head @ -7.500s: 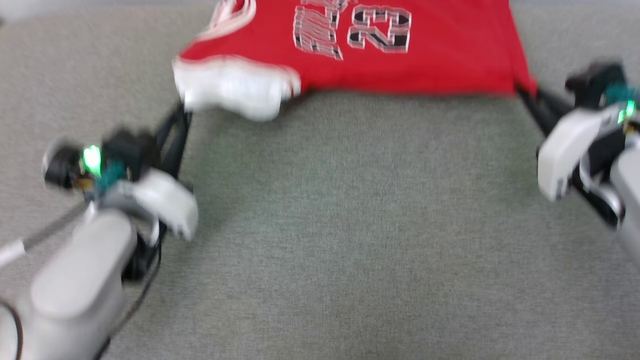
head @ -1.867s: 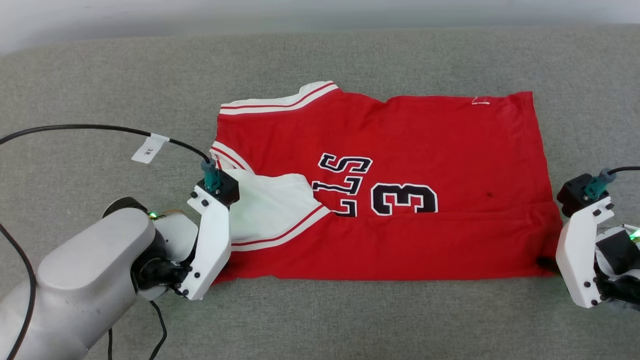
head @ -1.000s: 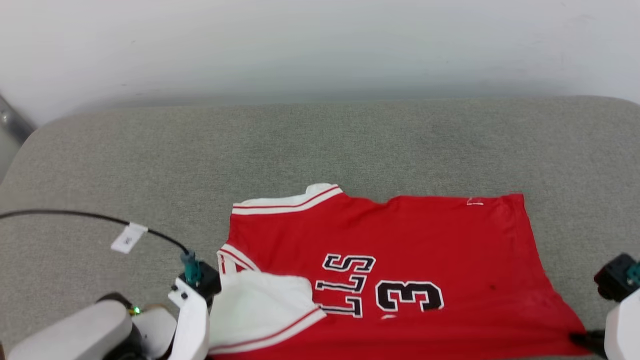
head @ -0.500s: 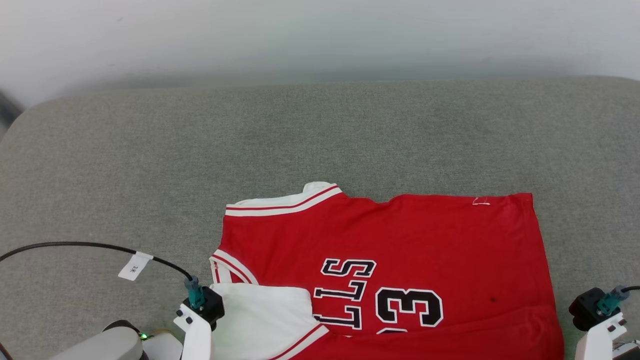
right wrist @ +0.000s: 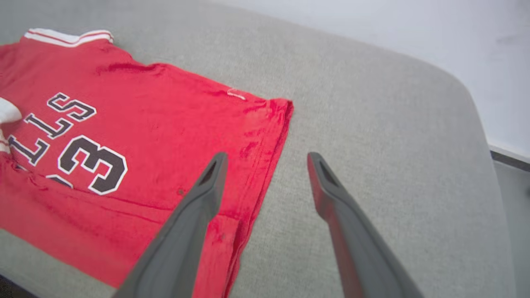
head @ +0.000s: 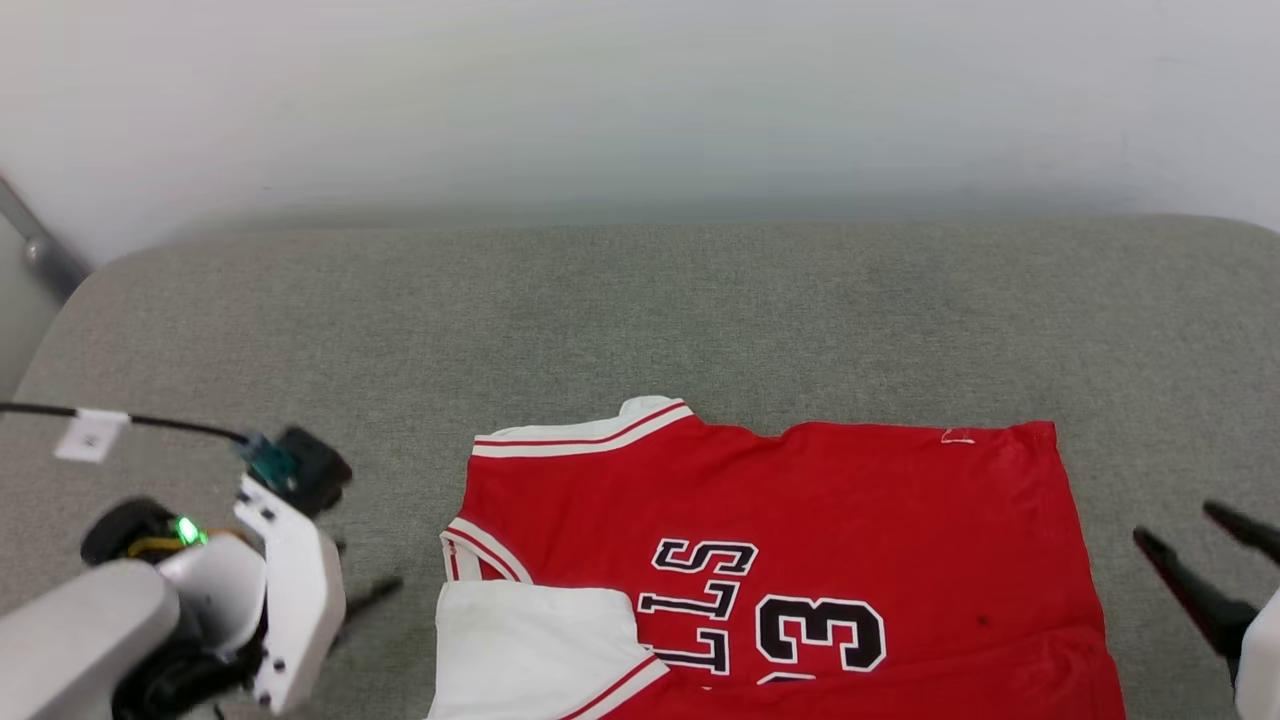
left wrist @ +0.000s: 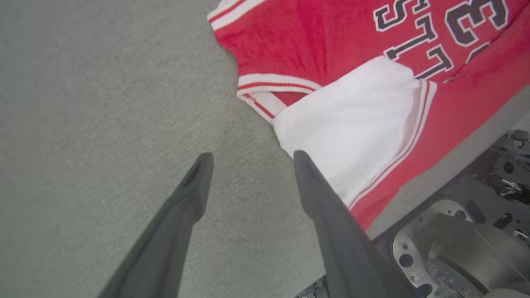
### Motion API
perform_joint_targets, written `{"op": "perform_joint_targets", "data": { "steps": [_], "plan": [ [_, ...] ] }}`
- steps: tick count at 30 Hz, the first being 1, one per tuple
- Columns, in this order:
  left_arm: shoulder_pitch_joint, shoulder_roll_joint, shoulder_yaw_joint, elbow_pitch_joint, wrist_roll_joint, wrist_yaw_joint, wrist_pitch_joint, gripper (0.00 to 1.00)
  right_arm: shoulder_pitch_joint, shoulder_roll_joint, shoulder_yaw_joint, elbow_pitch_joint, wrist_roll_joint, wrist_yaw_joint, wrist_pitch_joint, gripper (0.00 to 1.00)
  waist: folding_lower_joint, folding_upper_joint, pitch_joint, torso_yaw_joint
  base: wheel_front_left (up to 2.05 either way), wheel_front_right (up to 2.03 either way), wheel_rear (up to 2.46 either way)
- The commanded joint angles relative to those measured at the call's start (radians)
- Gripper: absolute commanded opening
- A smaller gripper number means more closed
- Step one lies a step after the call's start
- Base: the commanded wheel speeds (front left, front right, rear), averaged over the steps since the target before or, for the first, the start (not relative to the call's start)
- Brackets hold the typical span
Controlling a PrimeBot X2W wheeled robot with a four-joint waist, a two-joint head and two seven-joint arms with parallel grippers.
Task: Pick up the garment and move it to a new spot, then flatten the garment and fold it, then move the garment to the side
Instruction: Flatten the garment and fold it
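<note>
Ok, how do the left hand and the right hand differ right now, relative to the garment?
The left hand sits at the garment's sleeve end, beside the folded-in white sleeve; the right hand sits at the other end, beside the plain red hem. In the head view the left hand shows its pale wrist housing and a green light; the right hand shows mainly two dark fingers. Both are open, empty and clear of the cloth.

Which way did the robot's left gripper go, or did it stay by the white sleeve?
Yes. In the head view the left gripper has pulled leftward off the white sleeve; grey cushion now lies between them.
</note>
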Motion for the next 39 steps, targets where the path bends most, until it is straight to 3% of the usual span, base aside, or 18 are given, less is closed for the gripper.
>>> {"op": "perform_joint_targets", "data": {
  "steps": [1,6,9,13,16,21,28,32,39],
  "plan": [
    [-0.027,-0.001,0.02,-0.004,0.026,0.017,-0.033,1.0,0.017,0.035,-0.037,-0.025,-0.033,-0.001,-0.025,1.0,0.0,0.0,0.002,-0.003,0.0,0.0,0.0],
    [-0.094,-0.037,0.07,0.034,0.106,0.071,-0.133,1.0,0.036,0.195,-0.182,-0.125,-0.17,-0.001,-0.123,1.0,0.0,0.0,0.019,-0.017,0.0,0.0,0.0],
    [-0.155,-0.07,0.09,0.08,0.154,0.079,-0.176,1.0,0.049,0.298,-0.242,-0.173,-0.243,-0.001,-0.18,1.0,0.0,0.0,0.033,-0.024,0.0,0.0,0.0],
    [-0.258,-0.132,0.105,0.148,0.192,0.062,-0.172,1.0,0.07,0.413,-0.287,-0.224,-0.309,-0.001,-0.238,1.0,0.0,0.0,0.06,-0.033,0.0,0.0,0.0],
    [-0.341,-0.186,0.101,0.203,0.184,0.031,-0.111,1.0,0.082,0.472,-0.292,-0.247,-0.342,-0.001,-0.263,1.0,0.0,0.0,0.084,-0.043,0.0,0.0,0.0],
    [-0.461,-0.264,0.057,0.288,0.123,-0.037,0.119,1.0,0.063,0.514,-0.265,-0.258,-0.366,-0.001,-0.278,1.0,0.0,0.0,0.13,-0.068,0.0,0.0,0.0],
    [-0.579,-0.328,-0.026,0.355,0.07,-0.077,0.402,1.0,0.012,0.522,-0.237,-0.241,-0.376,-0.001,-0.286,1.0,0.0,0.0,0.214,-0.102,0.0,0.0,0.0],
    [-0.611,-0.343,-0.069,0.387,0.072,-0.086,0.493,1.0,-0.025,0.526,-0.217,-0.227,-0.376,-0.001,-0.296,1.0,0.0,0.0,0.273,-0.121,0.0,0.0,0.0],
    [-0.595,-0.326,-0.127,0.428,0.077,-0.092,0.517,1.0,-0.079,0.535,-0.183,-0.184,-0.386,-0.001,-0.322,1.0,0.0,0.0,0.35,-0.152,0.0,0.0,0.0]
  ]
}}
